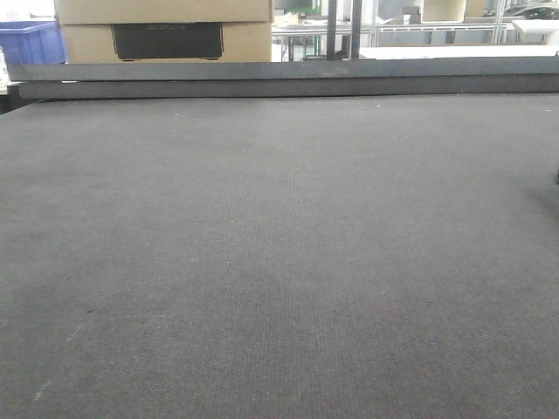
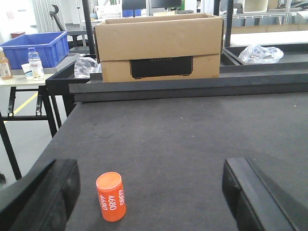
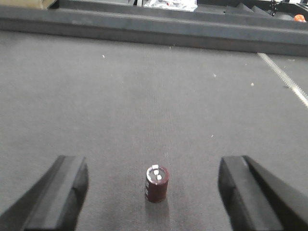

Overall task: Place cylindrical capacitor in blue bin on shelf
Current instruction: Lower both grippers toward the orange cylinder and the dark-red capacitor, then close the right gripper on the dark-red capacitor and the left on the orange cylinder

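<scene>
Upright capacitor (image 3: 157,183) on the bench (image 3: 144,96)
The dark-red capacitor is framed, untouched, by the wide-spread right pincer (image 3: 154,166); an orange cylinder (image 2: 111,196) marked 4680 is seen inside the equally wide left pincer (image 2: 149,169).

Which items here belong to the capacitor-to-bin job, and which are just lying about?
Job: maroon cylindrical capacitor, upright on the grey table. The shelf is not in view.
Lying about: orange cylinder marked 4680, cardboard box, water bottle, plastic bag, blue crate on a side table.
</scene>
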Robot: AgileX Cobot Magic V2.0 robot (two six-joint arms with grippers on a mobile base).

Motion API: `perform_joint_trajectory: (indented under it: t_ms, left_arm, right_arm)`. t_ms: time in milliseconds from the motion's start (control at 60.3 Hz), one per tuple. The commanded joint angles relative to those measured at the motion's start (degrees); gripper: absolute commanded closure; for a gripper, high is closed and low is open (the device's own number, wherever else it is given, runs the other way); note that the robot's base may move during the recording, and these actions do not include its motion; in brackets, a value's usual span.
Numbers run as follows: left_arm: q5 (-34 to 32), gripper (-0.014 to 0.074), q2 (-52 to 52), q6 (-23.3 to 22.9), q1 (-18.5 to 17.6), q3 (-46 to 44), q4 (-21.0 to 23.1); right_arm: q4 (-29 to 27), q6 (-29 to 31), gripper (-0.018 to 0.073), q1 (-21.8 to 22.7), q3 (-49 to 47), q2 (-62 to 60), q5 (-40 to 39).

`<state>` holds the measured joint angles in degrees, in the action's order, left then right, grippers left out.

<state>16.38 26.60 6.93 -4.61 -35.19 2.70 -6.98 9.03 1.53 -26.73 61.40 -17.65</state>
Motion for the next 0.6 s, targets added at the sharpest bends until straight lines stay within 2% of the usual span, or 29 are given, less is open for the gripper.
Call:
perform_joint_trajectory:
  t_ms: [0,116,232,332,580]
  left_arm:
    - [-1.86,0.0088,0.02,-0.06,-0.39,-0.49,0.78]
    - [-1.98,0.0088,0.02,-0.06,-0.39,-0.49,0.78]
    - [-1.98,0.0088,0.02,-0.06,-0.39,-0.49,0.78]
    - [-1.98,0.0088,0.02,-0.06,-0.39,-0.49,0.78]
    - [-2.49,0.0088,0.02,-0.06,-0.39,-0.49,0.78]
  right_arm:
    - [0.14,-0.09,0.0144,0.04,4.18,4.29,-14.75]
    - [0.14,-0.09,0.0110,0.04,5.92,11.96,-24.04]
    - [-2.69,-0.09,-0.0018,0.04,5.80,20.04,-32.51]
    - [-5.79,-0.09,-0.0011,0.04,4.42,26.37,-35.03]
    - [-3.72,-0.09,-0.0010,0.04,-1.34,38.63,-39.64]
